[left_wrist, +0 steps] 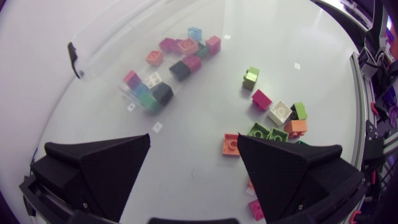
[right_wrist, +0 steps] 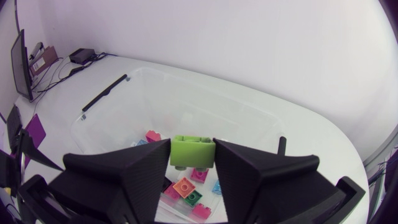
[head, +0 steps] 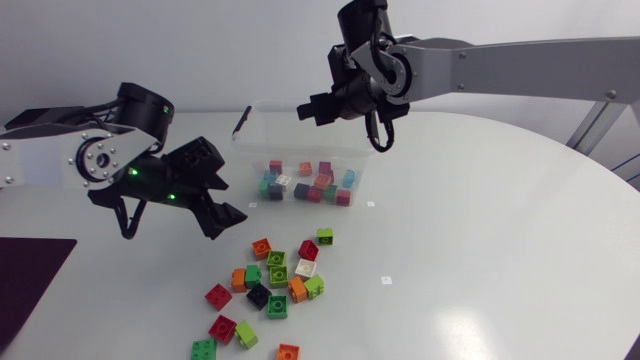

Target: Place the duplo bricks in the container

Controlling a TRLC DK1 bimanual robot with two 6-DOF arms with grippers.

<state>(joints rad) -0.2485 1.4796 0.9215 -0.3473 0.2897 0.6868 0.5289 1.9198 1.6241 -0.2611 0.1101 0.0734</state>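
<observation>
White round tabletop [head: 480, 230] under a plain pale wall, every place below given by the clear container [head: 262, 140] near the far middle.

Left of the container and nearer the front, well apart from it: left gripper [left_wrist: 193, 146], fingers spread wide, nothing between them, hanging above bare table.

In front of the container, just ahead of that gripper: loose bricks [head: 275, 285] in a scatter of red, orange, green, lime, white and black. Several touching, a few apart at the edges.

Inside the container, along its front wall: stored bricks [head: 310, 183] in pink, teal, red and dark green.

Above the container, over its open top: right gripper [right_wrist: 193, 163], clenched on a lime brick [right_wrist: 193, 149]. One finger against each of two opposite sides, brick level, clear of the container's walls and of the heap beneath.

Judged light, hard and rigid, of smooth glossy plastic. Probably a little slippery against the wedge fingers, yet sturdy enough for a short drop.

- Best taken across two flat parallel side walls, squarely, below the studs.
- Never corner to corner, for fear of twisting out.
- Among the scatter, easiest first: outliers such as the green brick nearest the container [head: 325, 237], with free table on either side for the fingers.
- Touching neighbours likely to shift at a nudge.
- Container itself seemingly thin-walled and light, prone to sliding if bumped.
</observation>
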